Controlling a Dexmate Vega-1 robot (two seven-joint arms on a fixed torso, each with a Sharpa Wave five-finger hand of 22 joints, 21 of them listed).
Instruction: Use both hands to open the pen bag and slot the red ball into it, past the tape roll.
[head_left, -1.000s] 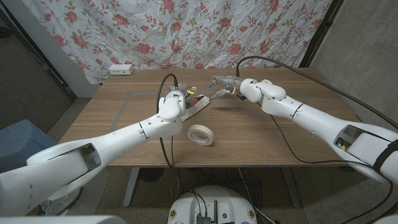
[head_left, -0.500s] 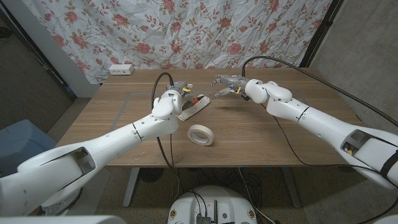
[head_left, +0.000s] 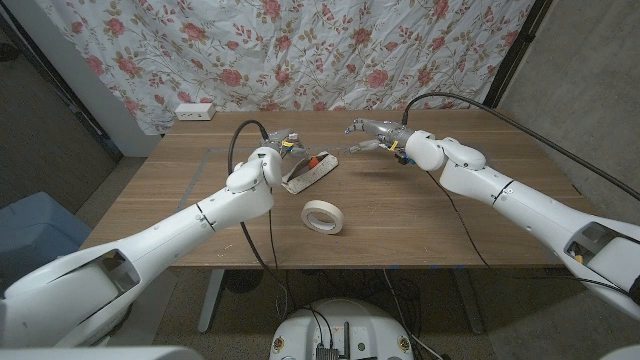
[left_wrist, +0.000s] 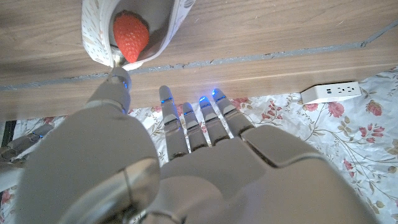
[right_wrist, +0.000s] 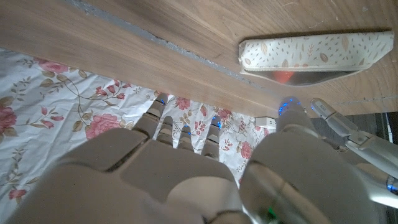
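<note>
Pen bag (head_left: 307, 171) lay on the wooden surface (head_left: 400, 215) near its far middle, mouth open. Red ball (left_wrist: 130, 35) sat inside the bag, visible through the opening in the left wrist view and as a red patch within the mouth in the right wrist view (right_wrist: 283, 76). Left hand (head_left: 275, 146) hung just beside the bag's left end, fingers (left_wrist: 186, 121) extended side by side and holding nothing; its thumb tip lay at the bag's rim in the left wrist view, though contact could not be confirmed. Right hand (head_left: 375, 135) hovered above the surface to the right of the bag and apart from it, fingers spread, nothing between them. Tape roll (head_left: 323, 216) lay flat on the surface nearer the robot than the bag, apart from it and from both hands. Power strip (head_left: 194, 112) rested at the far left edge of the surface, before a floral curtain (head_left: 300, 50).
</note>
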